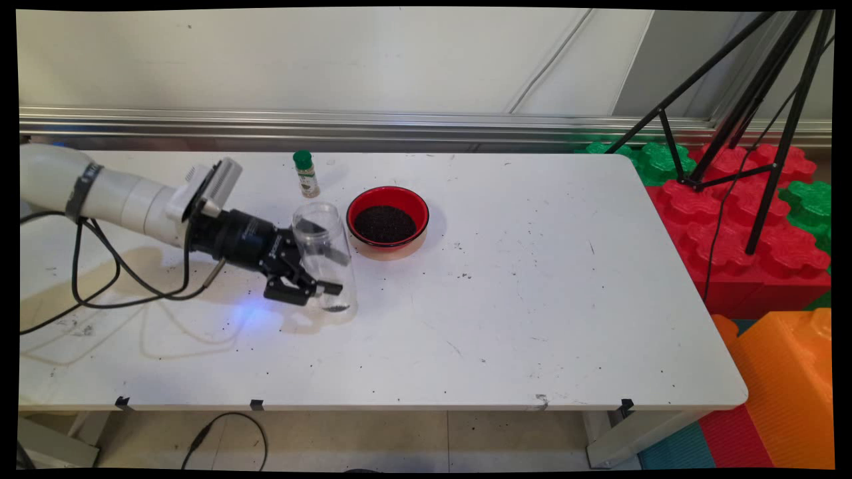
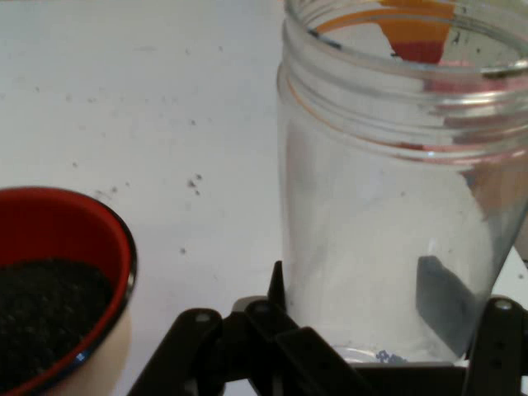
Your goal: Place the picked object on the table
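Your gripper [image 1: 324,271] comes in level from the left and has its fingers on either side of the jar [image 1: 324,256], clamped on its lower body, so the jar stands upright on the table [image 1: 532,299] with its mouth up and free. Only a few dark grains lie in its bottom. The bowl [image 1: 388,221] of dark grains sits just beside it, near enough to reach. A green-capped bottle [image 1: 305,173] stands behind, apart.
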Motion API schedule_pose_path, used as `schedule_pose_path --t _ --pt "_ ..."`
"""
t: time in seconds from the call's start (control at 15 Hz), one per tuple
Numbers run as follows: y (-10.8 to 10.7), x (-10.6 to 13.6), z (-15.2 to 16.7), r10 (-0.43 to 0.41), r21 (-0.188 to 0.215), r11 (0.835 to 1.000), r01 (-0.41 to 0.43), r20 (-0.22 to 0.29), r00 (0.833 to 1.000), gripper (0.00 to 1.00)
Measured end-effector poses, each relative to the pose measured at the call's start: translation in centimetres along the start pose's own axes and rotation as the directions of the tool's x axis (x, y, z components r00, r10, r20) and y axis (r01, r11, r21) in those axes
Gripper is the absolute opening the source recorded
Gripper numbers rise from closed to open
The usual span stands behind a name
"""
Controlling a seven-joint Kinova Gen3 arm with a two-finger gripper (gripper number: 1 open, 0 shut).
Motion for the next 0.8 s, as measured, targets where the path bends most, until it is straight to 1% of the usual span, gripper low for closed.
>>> schedule_pose_path --t 0.33,0.6,0.67,0.8 --pt "0.6 -1.8 1.0 -0.005 -0.018 1.0 0.005 0.022 1.0 0.0" --pt "0.9 -2.8 1.6 -0.008 -0.025 1.0 0.009 0.031 0.999 0.0" --pt "1.0 -3.0 1.7 -0.01 -0.026 1.0 0.011 0.032 0.999 1.0" --pt "1.2 -3.3 1.8 -0.013 -0.028 1.0 0.014 0.033 0.999 1.0"
